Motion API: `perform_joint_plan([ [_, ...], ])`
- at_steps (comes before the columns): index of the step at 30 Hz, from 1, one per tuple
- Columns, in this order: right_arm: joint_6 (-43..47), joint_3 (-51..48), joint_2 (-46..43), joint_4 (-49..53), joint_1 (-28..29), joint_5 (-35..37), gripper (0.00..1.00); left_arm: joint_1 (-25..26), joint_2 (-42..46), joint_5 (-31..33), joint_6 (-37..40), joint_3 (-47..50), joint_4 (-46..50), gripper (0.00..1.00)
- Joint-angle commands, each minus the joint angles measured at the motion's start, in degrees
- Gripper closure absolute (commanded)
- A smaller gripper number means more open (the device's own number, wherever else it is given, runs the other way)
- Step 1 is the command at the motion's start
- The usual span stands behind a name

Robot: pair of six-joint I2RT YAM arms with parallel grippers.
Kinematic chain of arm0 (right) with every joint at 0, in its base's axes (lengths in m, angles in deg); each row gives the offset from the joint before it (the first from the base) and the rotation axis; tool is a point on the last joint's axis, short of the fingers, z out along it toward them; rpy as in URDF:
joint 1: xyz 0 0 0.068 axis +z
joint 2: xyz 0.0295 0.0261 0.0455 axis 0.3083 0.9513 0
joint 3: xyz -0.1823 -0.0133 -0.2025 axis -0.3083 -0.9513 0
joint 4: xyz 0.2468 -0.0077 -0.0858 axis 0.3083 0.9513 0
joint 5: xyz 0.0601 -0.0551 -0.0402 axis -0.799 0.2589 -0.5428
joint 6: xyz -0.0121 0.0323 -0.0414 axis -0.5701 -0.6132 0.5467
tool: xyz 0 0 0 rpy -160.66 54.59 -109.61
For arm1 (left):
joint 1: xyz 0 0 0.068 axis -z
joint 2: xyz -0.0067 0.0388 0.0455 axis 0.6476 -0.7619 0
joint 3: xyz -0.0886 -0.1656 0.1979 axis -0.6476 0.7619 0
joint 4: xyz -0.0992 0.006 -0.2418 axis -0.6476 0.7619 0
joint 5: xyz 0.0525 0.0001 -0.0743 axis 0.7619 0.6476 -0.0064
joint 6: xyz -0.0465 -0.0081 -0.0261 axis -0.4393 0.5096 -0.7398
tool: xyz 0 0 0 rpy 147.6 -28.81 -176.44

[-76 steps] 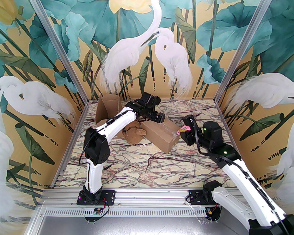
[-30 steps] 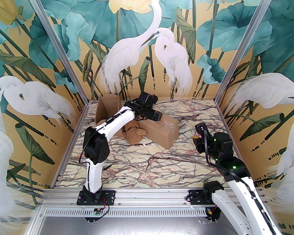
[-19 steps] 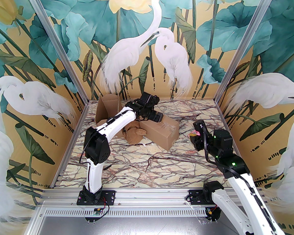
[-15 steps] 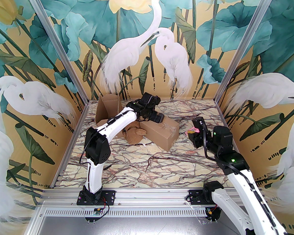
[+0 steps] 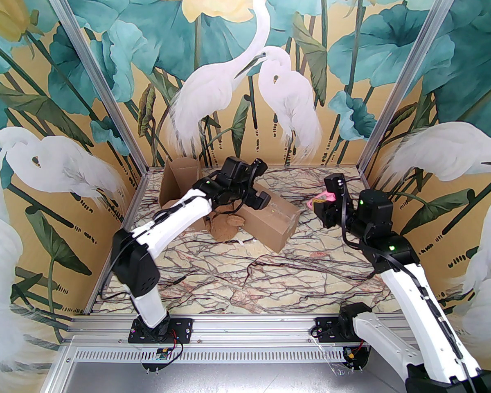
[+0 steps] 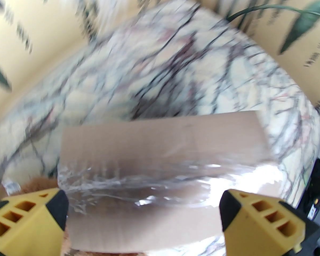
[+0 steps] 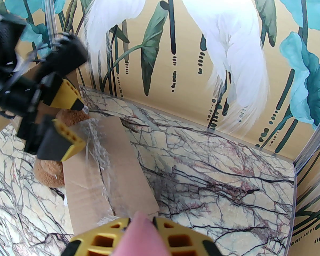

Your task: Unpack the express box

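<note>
**Taped box lies mid-table between the two arms**

An opened carton [image 5: 181, 180] stands at the table's [image 5: 270, 276] far left corner, with a brown plush toy [image 5: 225, 225] just in front of it. The left gripper [image 6: 142, 207] hovers over the left end of the taped box [image 5: 272, 219], its jaws spread wide and empty. The box lies flat on the marble, just beside the toy. To its right, clear of the box, the right gripper [image 5: 318, 204] is clamped on a pink tool [image 7: 141, 236].
</note>
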Motion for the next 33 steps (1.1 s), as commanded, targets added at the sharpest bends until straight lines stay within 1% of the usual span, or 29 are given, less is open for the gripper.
perform_joint_plan([
  [1, -3.01, 4.07, 2.37, -0.29, -0.25, -0.29, 1.0, 3.76, 3.83, -6.98, 8.32, 2.98, -9.57, 0.01],
  [4, -4.0, 6.59, 4.6, -0.34, -0.22, -1.92, 1.0, 6.31, 2.25, -9.86, 10.13, 0.76, -8.19, 0.08],
  [6, -4.82, 7.89, 5.62, -0.6, -0.25, -2.81, 1.0, 7.86, 0.26, -10.36, 11.39, -0.84, -7.72, 0.09],
  [8, -5.18, 8.63, 6.39, -0.78, -0.25, -3.61, 1.0, 8.73, -1.28, -9.41, 12.2, -1.49, -8.89, 0.1],
  [11, -5.75, 8.95, 6.56, -0.88, -0.29, -4.28, 1.0, 8.87, -3.63, -9.24, 11.82, -2.92, -10.38, 0.14],
  [15, -6.41, 8.76, 6.09, -1.48, -0.24, -4.74, 1.0, 8.83, -6.5, -9.18, 11.59, -5.59, -10.12, 0.15],
  [17, -6.71, 8.84, 5.96, -1.57, -0.22, -4.91, 1.0, 8.83, -7.8, -8.61, 11.4, -6.88, -9.32, 0.17],
  [19, -7.02, 8.87, 6.02, -1.71, -0.29, -5.22, 1.0, 8.83, -8.72, -8.21, 11.19, -7.86, -8.8, 0.21],
  [24, -7.45, 8.76, 6.09, -2.27, -0.23, -4.83, 1.0, 8.99, -9.82, -9.92, 10.67, -8.77, -8.91, 0.37],
  [26, -8.02, 8.86, 6.1, -2.95, -0.3, -4.8, 1.0, 9.0, -10.34, -10.62, 10.63, -9.19, -8.35, 0.4],
  [30, -9.8, 8.99, 6.12, -4.32, -0.23, -4.32, 1.0, 9.18, -11.64, -11.34, 10.76, -10.08, -7.02, 0.42],
  [31, -10.07, 8.99, 6.08, -4.62, -0.22, -4.18, 1.0, 9.18, -11.88, -11.45, 10.7, -10.28, -6.7, 0.42],
  [33, -10.55, 9.03, 5.93, -5.34, -0.24, -3.95, 1.0, 9.18, -12.52, -11.55, 10.76, -10.84, -5.95, 0.37],
])
